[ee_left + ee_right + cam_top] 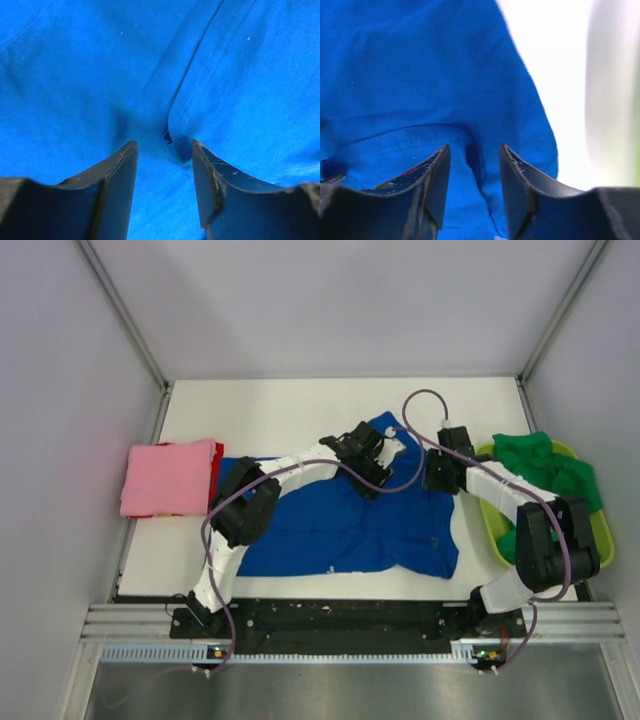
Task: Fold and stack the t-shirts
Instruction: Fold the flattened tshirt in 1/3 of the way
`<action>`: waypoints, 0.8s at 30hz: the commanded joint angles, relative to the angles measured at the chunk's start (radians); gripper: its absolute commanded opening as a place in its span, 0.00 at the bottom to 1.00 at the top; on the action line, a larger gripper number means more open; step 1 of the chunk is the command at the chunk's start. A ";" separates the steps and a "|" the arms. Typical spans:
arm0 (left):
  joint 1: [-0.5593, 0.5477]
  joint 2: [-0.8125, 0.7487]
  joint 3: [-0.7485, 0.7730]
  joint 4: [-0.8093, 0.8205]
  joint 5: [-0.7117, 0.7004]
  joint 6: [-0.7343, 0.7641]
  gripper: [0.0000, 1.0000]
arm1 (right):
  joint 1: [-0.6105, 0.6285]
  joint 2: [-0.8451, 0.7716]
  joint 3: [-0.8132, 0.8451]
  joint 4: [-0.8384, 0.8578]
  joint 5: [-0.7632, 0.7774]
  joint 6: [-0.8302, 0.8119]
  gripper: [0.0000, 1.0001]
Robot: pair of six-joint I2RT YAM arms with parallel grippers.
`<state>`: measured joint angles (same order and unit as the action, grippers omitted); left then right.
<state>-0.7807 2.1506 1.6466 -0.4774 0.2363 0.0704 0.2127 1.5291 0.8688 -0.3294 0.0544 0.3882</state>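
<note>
Royal-blue t-shirt (330, 525) lies spread and rumpled across the middle of the white bench (300, 405), its far edge bunched up toward 12 o'clock, where both arms meet it. The left end effector (162, 145) is down on the cloth with its fingers spread, a stitched hem fold lying in the gap between them. The right end effector (472, 147) is likewise spread, straddling a ridge of blue fabric near the shirt's edge at 1 o'clock. A folded pink t-shirt (168, 476) sits at 9 o'clock. Green t-shirts (540, 465) are heaped in a lime-green basket (600, 530) at 3 o'clock.
</note>
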 commanded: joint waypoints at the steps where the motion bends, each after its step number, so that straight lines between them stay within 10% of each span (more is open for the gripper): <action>1: 0.008 -0.070 0.076 -0.069 -0.032 0.037 0.58 | -0.009 -0.116 0.128 -0.212 0.158 0.049 0.46; 9: 0.011 -0.362 0.018 -0.243 -0.109 0.257 0.70 | 0.033 -0.366 0.069 -0.434 0.050 0.196 0.53; 15: 0.056 -0.655 -0.336 -0.381 -0.339 0.448 0.65 | 0.076 -0.457 -0.129 -0.503 -0.194 0.403 0.49; 24: 0.447 -0.844 -0.664 -0.593 -0.344 0.457 0.59 | 0.195 -0.583 -0.163 -0.749 -0.094 0.630 0.50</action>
<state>-0.4698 1.3743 1.0962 -0.9741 -0.0715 0.4942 0.3737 1.0084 0.6891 -0.9722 -0.0772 0.8753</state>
